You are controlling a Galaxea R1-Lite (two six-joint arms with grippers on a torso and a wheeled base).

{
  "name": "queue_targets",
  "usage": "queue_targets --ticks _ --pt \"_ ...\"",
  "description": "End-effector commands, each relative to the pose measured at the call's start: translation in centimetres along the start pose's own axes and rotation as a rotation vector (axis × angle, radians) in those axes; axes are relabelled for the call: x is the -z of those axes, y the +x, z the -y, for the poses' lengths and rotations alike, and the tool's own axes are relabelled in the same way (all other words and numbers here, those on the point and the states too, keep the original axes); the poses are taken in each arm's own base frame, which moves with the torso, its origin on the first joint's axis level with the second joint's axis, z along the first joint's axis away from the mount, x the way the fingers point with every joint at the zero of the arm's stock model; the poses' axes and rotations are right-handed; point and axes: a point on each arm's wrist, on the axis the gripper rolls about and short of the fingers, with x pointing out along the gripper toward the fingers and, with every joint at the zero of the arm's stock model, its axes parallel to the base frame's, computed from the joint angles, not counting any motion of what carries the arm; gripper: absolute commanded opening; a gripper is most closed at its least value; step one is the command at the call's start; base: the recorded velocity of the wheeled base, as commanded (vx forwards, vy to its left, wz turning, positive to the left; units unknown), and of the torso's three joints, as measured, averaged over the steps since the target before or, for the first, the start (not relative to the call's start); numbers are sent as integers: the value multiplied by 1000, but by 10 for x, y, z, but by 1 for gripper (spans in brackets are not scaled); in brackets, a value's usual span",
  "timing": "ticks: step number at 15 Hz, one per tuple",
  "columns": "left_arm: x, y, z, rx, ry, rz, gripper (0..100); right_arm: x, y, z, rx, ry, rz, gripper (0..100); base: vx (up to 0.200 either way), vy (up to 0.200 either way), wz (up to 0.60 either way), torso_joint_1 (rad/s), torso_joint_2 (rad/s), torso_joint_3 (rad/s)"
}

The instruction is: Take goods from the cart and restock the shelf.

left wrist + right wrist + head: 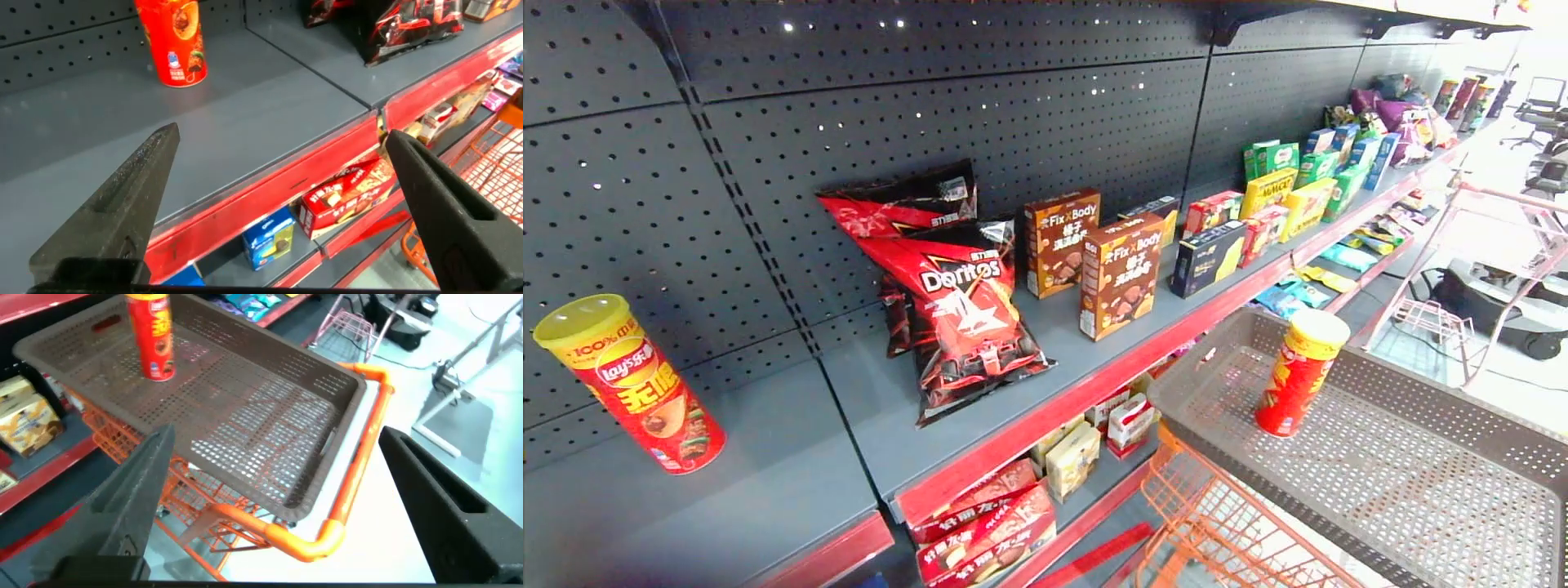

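Observation:
A red chip can with a yellow lid stands upright in the grey perforated basket of the orange cart; the right wrist view shows the same can in the basket. A second red chip can stands on the grey shelf at the left, also seen in the left wrist view. My left gripper hangs open in front of the shelf edge, holding nothing. My right gripper is open above the cart's near corner, well short of the can.
Red chip bags, brown snack boxes and more coloured boxes line the shelf to the right. Lower shelves hold packaged goods. The cart's orange handle lies by my right gripper. A pink cart stands farther right.

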Motion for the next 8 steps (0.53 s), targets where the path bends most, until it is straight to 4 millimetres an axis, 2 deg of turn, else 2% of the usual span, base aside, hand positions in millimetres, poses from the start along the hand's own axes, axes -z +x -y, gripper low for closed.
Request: queue_targets --ticks 1,8 --pt "0 0 0 0 0 -1 100 0 0 0 0 0 -1 100 0 0 0 0 0 0" --pt "0 0 0 0 -2 -1 100 1 1 0 -1 -1 -5 100 0 0 0 0 0 0"
